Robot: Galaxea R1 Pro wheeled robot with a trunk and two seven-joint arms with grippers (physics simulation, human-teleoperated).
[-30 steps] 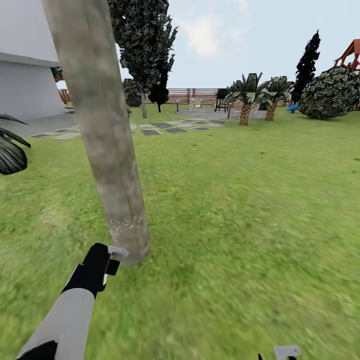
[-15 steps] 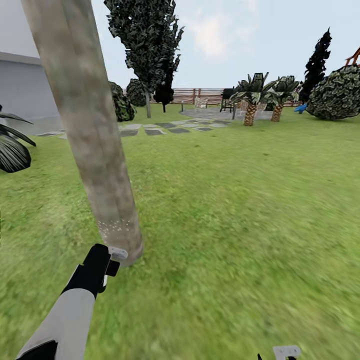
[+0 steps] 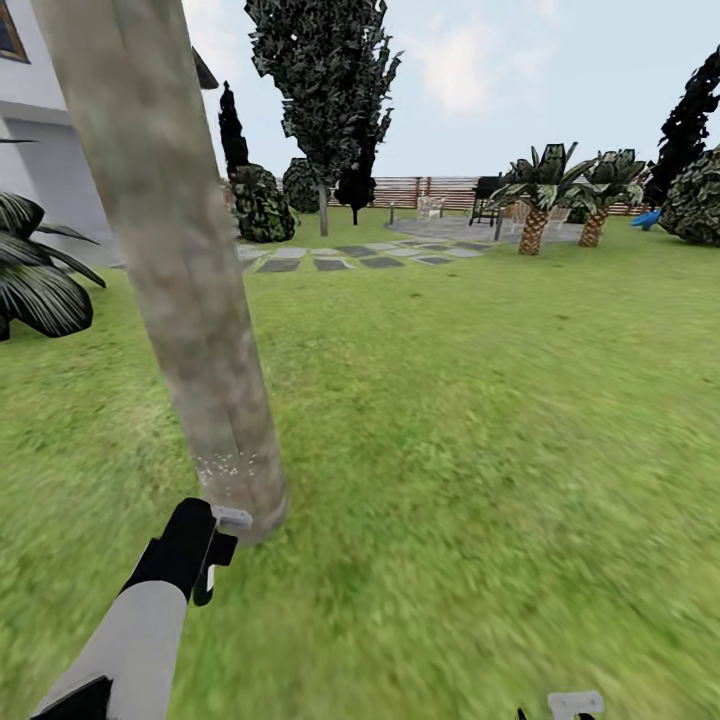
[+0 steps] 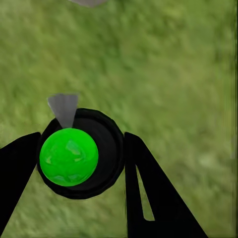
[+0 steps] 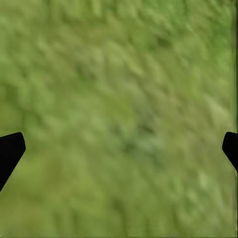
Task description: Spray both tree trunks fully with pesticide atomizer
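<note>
A thick grey-brown mottled tree trunk (image 3: 190,300) rises close in front at the left of the head view, with white specks low on it. My left gripper (image 3: 205,545) sits just short of the trunk's base, shut on the pesticide atomizer (image 4: 79,153), a dark round bottle with a bright green top and a grey nozzle (image 3: 232,517) pointing at the trunk. A second tree (image 3: 323,205) with a dark leafy crown stands farther back on the lawn. The right gripper (image 5: 119,148) hangs open over grass, its fingers wide apart.
A dark spiky plant (image 3: 40,280) and a white house wall (image 3: 40,170) lie left. Grey stepping slabs (image 3: 340,260), two short palms (image 3: 535,215), a slat fence (image 3: 430,190) and a big shrub (image 3: 700,195) lie beyond. Open lawn (image 3: 480,420) spreads right.
The camera has swung left, so the background slid right and the house and spiky plant came further into view. My left gripper stays at the trunk's base, holding the atomizer.
</note>
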